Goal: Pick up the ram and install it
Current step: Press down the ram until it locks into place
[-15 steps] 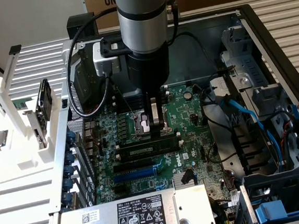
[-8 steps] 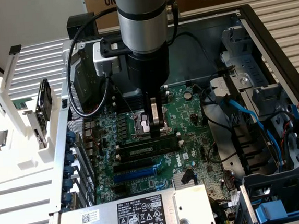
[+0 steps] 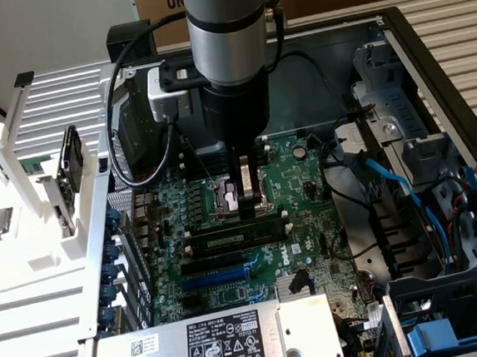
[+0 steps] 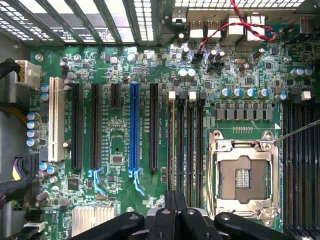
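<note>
Dark-green ram lies seated in black memory slot on motherboard, just below CPU socket in exterior view. Looks installed or nearly so; can't tell if end clips latched. Claw closed, fingers together, empty as far as visible, tips right above ram stick, poss pressing on it. In wrist view claw sits over memory slots.

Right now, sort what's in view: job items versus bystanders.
Job: ram, memory slots, claw shut just above them.
Bystanders: blue expansion slot, empty CPU socket, heatsink, blue cables.
</note>
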`<state>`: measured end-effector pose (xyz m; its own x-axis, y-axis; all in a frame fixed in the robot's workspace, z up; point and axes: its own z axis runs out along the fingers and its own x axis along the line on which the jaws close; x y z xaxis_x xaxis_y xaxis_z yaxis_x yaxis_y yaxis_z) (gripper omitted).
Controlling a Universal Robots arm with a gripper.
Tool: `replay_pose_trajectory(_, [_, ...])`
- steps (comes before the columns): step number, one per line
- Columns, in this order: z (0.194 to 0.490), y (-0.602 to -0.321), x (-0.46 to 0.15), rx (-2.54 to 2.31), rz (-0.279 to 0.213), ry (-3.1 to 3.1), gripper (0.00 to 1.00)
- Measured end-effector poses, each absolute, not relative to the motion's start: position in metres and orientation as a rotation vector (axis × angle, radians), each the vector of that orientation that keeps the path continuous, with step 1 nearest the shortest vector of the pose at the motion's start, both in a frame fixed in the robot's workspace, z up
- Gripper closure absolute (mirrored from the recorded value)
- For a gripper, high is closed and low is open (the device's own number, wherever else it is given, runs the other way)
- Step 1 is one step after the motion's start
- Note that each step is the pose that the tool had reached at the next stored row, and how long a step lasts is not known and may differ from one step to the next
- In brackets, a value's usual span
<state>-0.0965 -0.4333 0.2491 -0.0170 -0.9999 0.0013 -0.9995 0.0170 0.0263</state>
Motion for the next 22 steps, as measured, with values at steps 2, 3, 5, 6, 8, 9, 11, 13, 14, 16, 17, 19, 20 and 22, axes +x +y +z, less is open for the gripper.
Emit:
replay_pose_trajectory(2, [0.249, -0.433, -0.099, 2.189, -0.027, -2.227, 0.90])
replay_pose_trajectory(3, [0.249, -0.433, -0.100, 2.189, -0.027, -2.227, 0.90])
replay_pose_trajectory(5, [0.249, -0.433, -0.100, 2.190, -0.027, -2.227, 0.90])
replay_pose_trajectory(6, [0.249, -0.433, -0.101, 2.190, -0.027, -2.227, 0.90])
replay_pose_trajectory(8, [0.247, -0.432, -0.103, 2.190, -0.024, -2.227, 0.90])
replay_pose_trajectory(9, [0.246, -0.432, -0.104, 2.190, -0.022, -2.228, 0.90])
replay_pose_trajectory(11, [0.244, -0.429, -0.105, 2.189, -0.019, -2.227, 0.90])
replay_pose_trajectory(13, [0.242, -0.426, -0.105, 2.189, -0.015, -2.226, 0.90])
replay_pose_trajectory(14, [0.241, -0.426, -0.106, 2.189, -0.013, -2.226, 0.90])
replay_pose_trajectory(16, [0.241, -0.426, -0.108, 2.187, -0.008, -2.225, 0.90])
replay_pose_trajectory(17, [0.240, -0.426, -0.108, 2.186, -0.005, -2.223, 0.90])
replay_pose_trajectory(19, [0.240, -0.426, -0.108, 2.185, -0.003, -2.223, 0.90])
replay_pose_trajectory(20, [0.239, -0.426, -0.108, 2.184, -0.002, -2.222, 0.90])
replay_pose_trajectory(22, [0.238, -0.426, -0.108, 2.183, 0.001, -2.221, 0.90])
